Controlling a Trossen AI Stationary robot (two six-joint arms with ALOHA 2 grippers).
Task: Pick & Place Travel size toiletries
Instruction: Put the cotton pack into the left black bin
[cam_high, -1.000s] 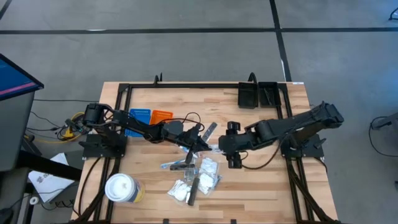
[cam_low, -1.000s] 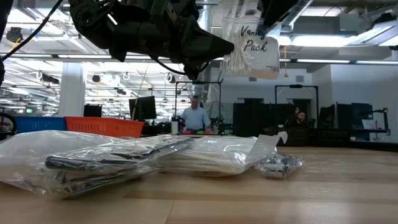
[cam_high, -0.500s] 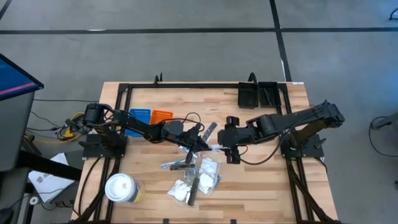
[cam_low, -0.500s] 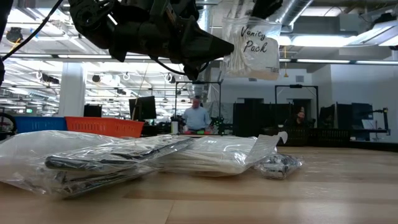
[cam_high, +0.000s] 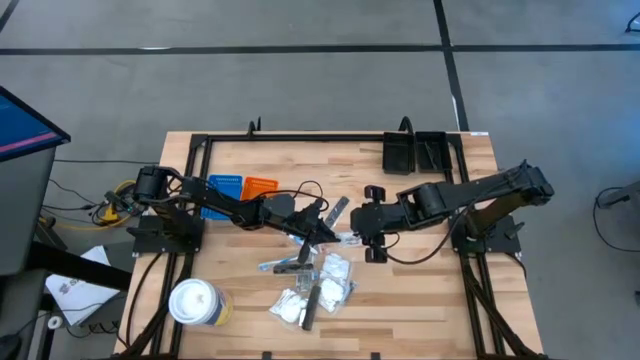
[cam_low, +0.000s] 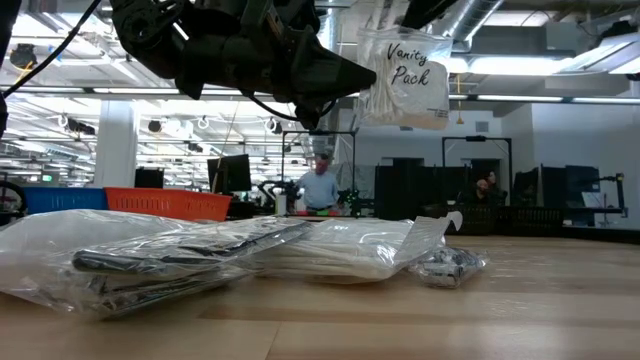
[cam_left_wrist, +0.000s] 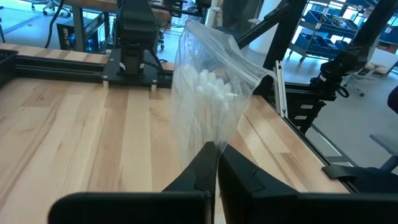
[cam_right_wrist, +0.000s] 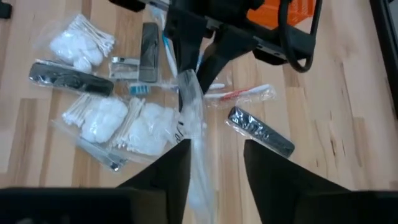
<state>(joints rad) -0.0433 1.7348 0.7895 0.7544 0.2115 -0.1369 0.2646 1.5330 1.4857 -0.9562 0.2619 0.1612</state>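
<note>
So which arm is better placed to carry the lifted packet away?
The left one: its fingers are shut on the packet, while the right gripper's open fingers only flank it.

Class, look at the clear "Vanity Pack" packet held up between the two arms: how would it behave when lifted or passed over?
The Vanity Pack packet probably flops: its film creases above the left pincer. It seems light, holding only cotton swabs. The smooth film may slip from the left pincer.

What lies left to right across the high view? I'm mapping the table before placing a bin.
White lidded cup → blue tray → orange tray → left gripper holding the clear packet → right gripper → black bin.
</note>
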